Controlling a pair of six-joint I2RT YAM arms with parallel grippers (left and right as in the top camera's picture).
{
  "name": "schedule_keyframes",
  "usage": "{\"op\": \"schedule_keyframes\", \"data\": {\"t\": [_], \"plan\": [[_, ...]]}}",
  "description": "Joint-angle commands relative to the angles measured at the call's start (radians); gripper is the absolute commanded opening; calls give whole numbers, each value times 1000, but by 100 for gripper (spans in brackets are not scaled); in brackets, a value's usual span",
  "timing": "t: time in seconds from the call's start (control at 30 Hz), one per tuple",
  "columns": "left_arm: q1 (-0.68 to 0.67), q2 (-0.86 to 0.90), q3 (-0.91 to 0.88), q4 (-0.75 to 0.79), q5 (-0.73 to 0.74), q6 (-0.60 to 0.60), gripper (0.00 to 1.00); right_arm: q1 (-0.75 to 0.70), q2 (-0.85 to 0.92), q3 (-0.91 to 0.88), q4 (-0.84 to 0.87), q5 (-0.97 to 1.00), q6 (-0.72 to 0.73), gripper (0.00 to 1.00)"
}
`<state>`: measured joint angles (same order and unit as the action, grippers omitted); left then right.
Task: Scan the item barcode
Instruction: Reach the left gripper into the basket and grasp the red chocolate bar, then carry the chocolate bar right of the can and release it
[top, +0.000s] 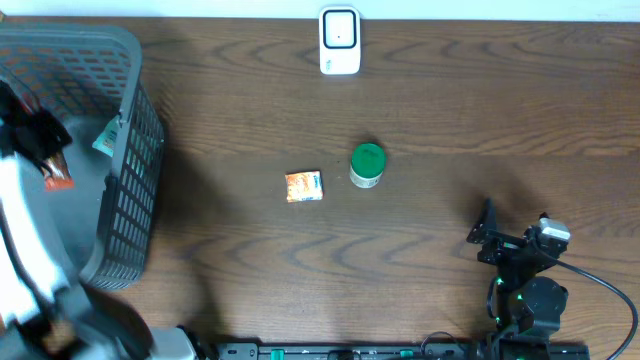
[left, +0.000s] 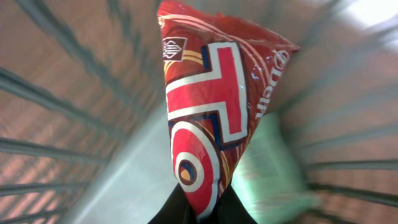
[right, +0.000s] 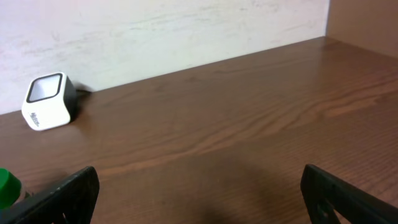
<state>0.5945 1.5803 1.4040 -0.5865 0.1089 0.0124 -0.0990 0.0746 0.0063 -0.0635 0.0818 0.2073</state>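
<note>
We look down on a wide dark brown wooden bench (top: 420, 120). At its left edge stands a large grey plastic basket with lattice walls (top: 125, 215), and the left arm reaches down into it. The right arm rests at the bench's near right corner, and its black right fingers (right: 65, 196) are spread as wide as they go, holding nothing.

At the far edge, near the middle, stands a small white barcode scanner with a dark window (top: 339, 41). Mid-bench sits a small round jar with a green lid (top: 367, 165), and just beside it lies a little orange carton (top: 303, 186).

The item in hand is a red foil snack packet with white and blue lettering (left: 205, 112). It is inside the basket, well apart from the scanner. The black left fingers (left: 231, 211) are clamped shut on the packet's lower end, and the rest of it stands out beyond them, with the basket's bars all around. A pale green packet (left: 273, 168) lies behind it.

We judge the task to be at an early stage. The pick-up looks done. Lifting the packet out, carrying it across the bench and turning its barcode to the scanner's window are all left to do. No barcode shows on the face we can see.
</note>
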Motion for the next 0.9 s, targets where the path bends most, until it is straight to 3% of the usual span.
{"op": "schedule_keyframes", "data": {"t": [0.0,0.2,0.27,0.43,0.53,0.67,0.77,0.87], "plan": [[-98,-241,16,-3,137,-140,7,-4,-3,-1,-4,2,-11,99],[-475,-387,16,-4,197,-149,8,-4,-3,-1,-4,2,-11,99],[-678,-354,11,-5,196,-149,7,-4,-3,-1,-4,2,-11,99],[-966,-177,10,-12,193,-175,8,-4,-3,-1,-3,2,-11,99],[-1067,-50,10,-9,160,-289,8,-4,-3,-1,-3,2,-11,99],[-1133,116,10,-9,43,-563,7,-4,-3,-1,-4,2,-11,99],[-1146,204,10,-6,36,-731,8,-4,-3,-1,-4,2,-11,99],[-1157,247,10,-2,35,-780,7,-4,-3,-1,-4,2,-11,99]]}}
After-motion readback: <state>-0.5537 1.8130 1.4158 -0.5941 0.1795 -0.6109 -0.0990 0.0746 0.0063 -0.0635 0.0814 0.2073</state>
